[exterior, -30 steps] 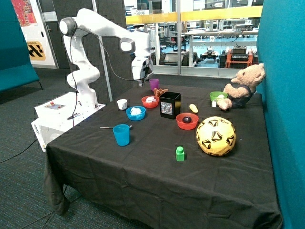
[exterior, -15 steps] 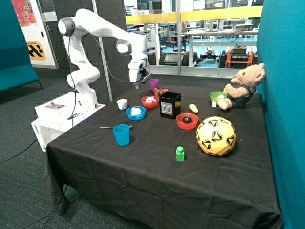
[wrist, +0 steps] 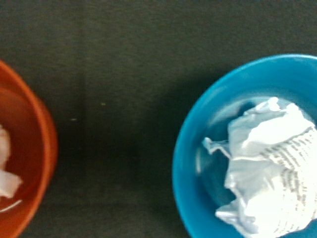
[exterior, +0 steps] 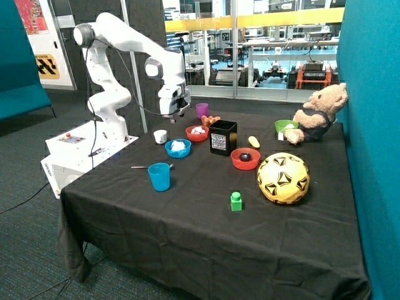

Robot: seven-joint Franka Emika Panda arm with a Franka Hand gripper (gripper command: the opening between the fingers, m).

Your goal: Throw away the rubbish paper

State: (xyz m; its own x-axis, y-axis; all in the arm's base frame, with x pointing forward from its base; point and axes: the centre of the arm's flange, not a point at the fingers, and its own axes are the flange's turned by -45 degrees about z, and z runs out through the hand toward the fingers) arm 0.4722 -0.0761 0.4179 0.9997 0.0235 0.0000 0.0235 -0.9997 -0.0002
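- Blue bowl had a crumpled paper wad sitting in it, and the red bowl just behind held another wad.
- Over the last second the gripper had swung away from the purple cup, toward the near-left, and ended up hovering above the gap between both bowls.
- Couldn't tell if its fingers were spread or closed, nothing visibly held.
- Looked like it was lining up for a pick, with no paper binned yet; the black box was probably the bin.

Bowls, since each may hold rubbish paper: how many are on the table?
4. The blue bowl and red bowl beside it hold paper wads; another red bowl stands before the black box; a green bowl by the teddy bear.
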